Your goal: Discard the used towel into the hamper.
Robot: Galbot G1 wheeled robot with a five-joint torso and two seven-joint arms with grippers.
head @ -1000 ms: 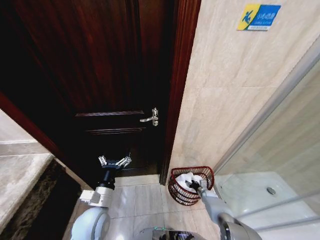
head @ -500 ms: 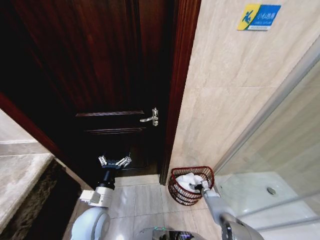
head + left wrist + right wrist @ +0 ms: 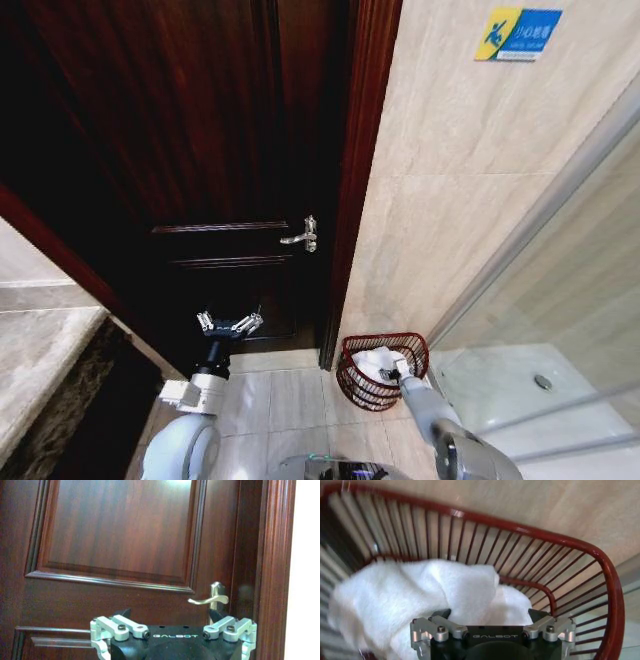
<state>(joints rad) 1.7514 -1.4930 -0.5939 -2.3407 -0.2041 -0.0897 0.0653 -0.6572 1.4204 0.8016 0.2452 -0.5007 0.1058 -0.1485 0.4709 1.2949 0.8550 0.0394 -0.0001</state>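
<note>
The right gripper [image 3: 392,375] sits at the mouth of the hamper [image 3: 352,380], the small reddish-brown wire basket on the floor tiles against the beige tiled wall [image 3: 450,200], just beside the dark wooden door [image 3: 200,150] and the glass shower screen [image 3: 560,300]. Over the last second the right arm has shifted only a little above the basket, while the white towel [image 3: 375,360] has settled lower inside the rim rather than bunching up around the fingers. In the right wrist view the towel [image 3: 420,596] lies heaped inside the hamper [image 3: 600,577], its folds pressed up against the gripper [image 3: 492,624]; the jaws look spread apart, with cloth lying between them rather than pinched, and the fingertips show in front of the towel, so the release is probable, not certain. If the towel is indeed free, the discard is essentially done and what remains is to lift clear without dragging fabric back out over the rim. The left gripper [image 3: 229,324] hangs idle in front of the door below the handle [image 3: 303,236], unchanged from before, its jaws wide apart and empty, as the left wrist view [image 3: 172,628] confirms.
</note>
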